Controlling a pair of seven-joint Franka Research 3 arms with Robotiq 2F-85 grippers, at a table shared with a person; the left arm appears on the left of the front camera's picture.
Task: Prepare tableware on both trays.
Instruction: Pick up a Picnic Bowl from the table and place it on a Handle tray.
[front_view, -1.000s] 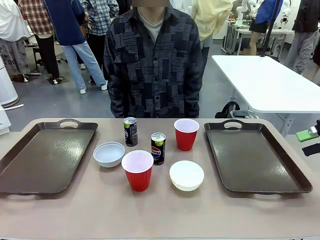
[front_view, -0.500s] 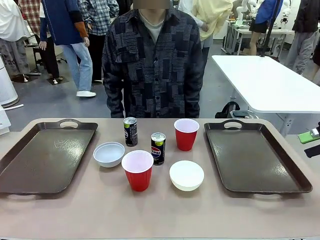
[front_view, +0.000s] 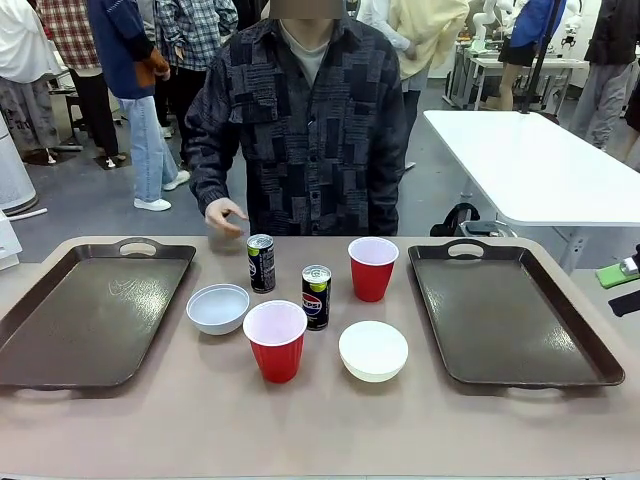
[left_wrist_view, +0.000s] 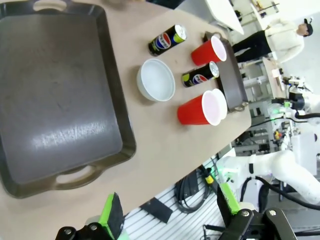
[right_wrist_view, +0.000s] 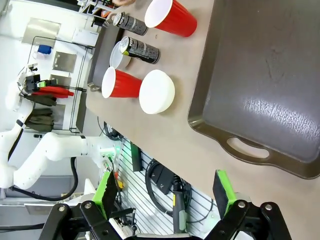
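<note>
I'm hovering the left claw (left_wrist_view: 170, 212), wide open and empty, just behind the handle end of the left tray (left_wrist_view: 55, 90); the red cup (left_wrist_view: 202, 107) is standing ahead, past the tray's side. It's looking light, crushable: I'm planning a gentle mid-wall pinch. The right claw (right_wrist_view: 165, 192) is hanging open behind the right tray (right_wrist_view: 260, 75).

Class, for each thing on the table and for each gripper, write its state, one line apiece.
left tray: empty, flat on the table
right tray: empty, flat on the table
near red cup: upright, empty
far red cup: upright, empty
left white bowl: upright, empty
right white bowl: upright, empty
near Pepsi can: upright
far Pepsi can: upright
left gripper: open, empty
right gripper: open, empty
</note>
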